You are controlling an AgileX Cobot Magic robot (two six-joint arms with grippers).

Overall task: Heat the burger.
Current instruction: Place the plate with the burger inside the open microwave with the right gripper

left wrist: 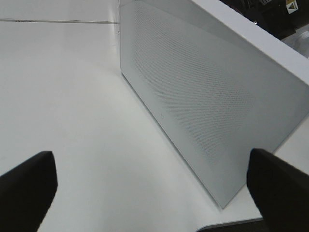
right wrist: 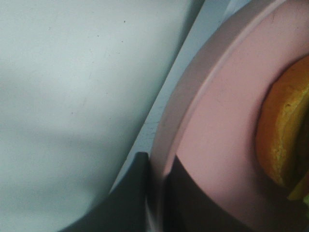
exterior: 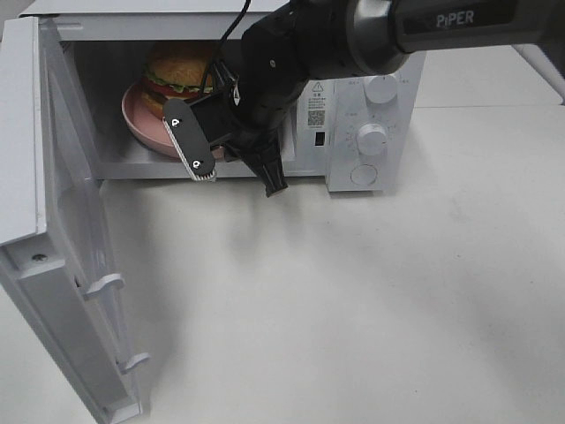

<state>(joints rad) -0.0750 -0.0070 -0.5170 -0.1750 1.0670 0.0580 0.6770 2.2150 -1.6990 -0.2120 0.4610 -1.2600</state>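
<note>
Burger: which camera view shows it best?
Exterior high. It shows most of the burger, bun, lettuce and tomato, on the pink plate inside the open microwave. The right wrist view catches only a yellow-orange edge beside the plate's rim; the left wrist view shows none of it, just the microwave door.

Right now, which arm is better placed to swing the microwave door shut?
Left. The left gripper is open and empty, facing the open door of the microwave. The right gripper is shut on the rim of the pink plate, which carries the burger inside.
</note>
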